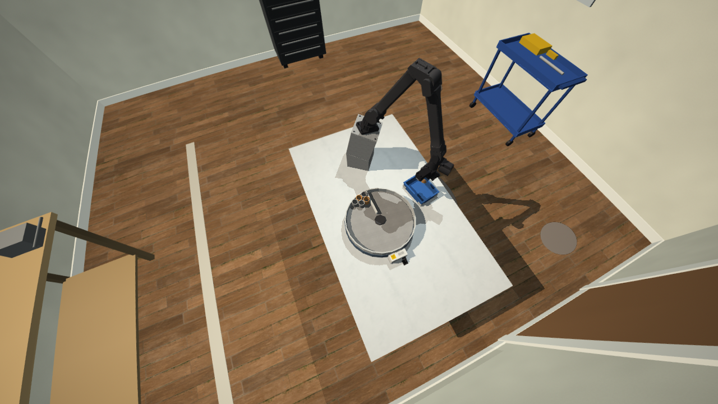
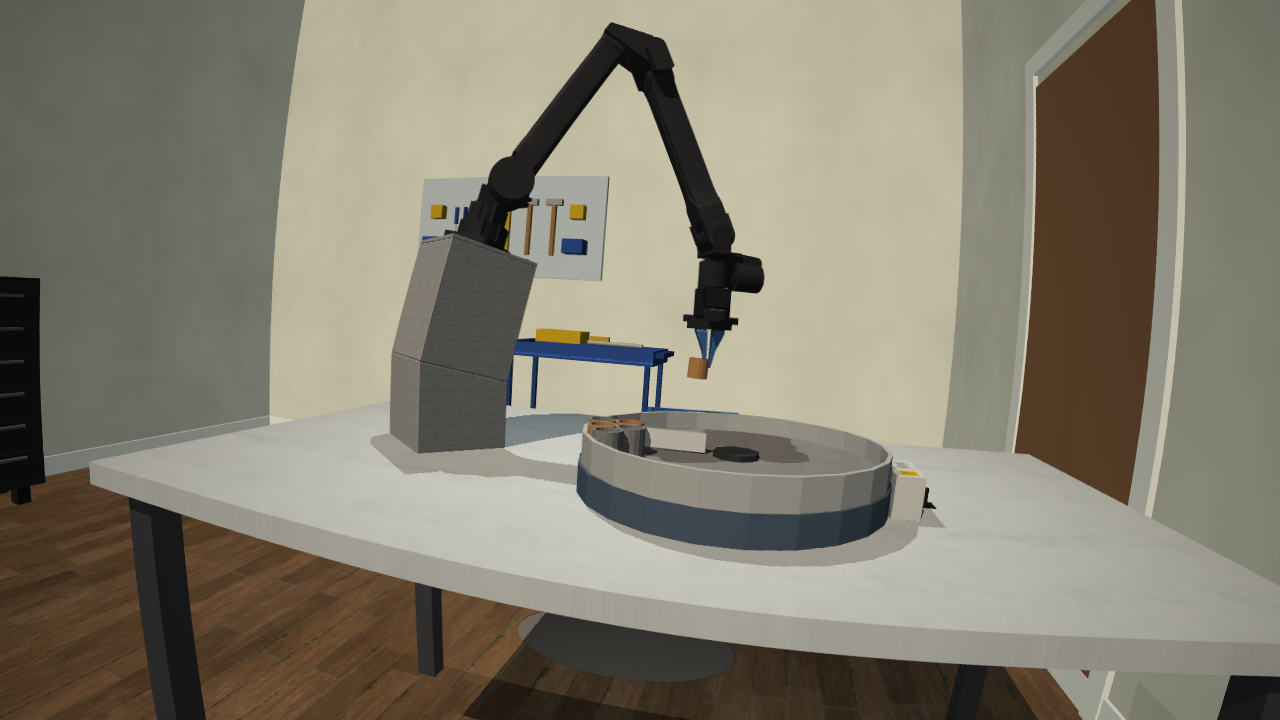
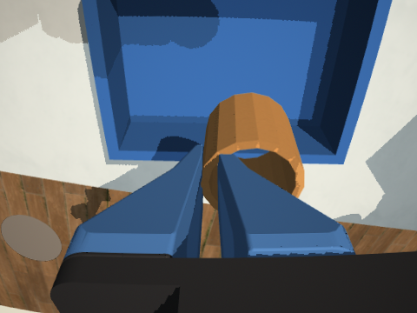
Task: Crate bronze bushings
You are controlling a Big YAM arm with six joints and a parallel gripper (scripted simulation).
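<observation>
My gripper [image 2: 708, 363] [image 3: 210, 157] is shut on the wall of a bronze bushing [image 2: 696, 368] [image 3: 254, 119], with one finger inside its bore. It holds the bushing in the air above the near side of the blue crate [image 1: 424, 192] [image 3: 366, 65]. No bushing shows in the visible part of the crate. The turning table [image 1: 371, 235] [image 2: 742, 492] bears a tight cluster near its rim: two bronze bushings [image 1: 366, 199] [image 2: 631, 422] and three steel bushings [image 1: 360, 202] [image 2: 634, 440]. In the exterior view the crate is hidden behind the turning table.
A pale bar [image 1: 374, 203] [image 2: 677, 440] stands on the turning table beside the cluster, near a dark hub [image 1: 380, 219] [image 2: 735, 454]. A white control box [image 1: 397, 256] [image 2: 907, 494] sits at its outer wall. The arm's grey pedestal [image 1: 360, 150] [image 2: 460, 358] stands behind.
</observation>
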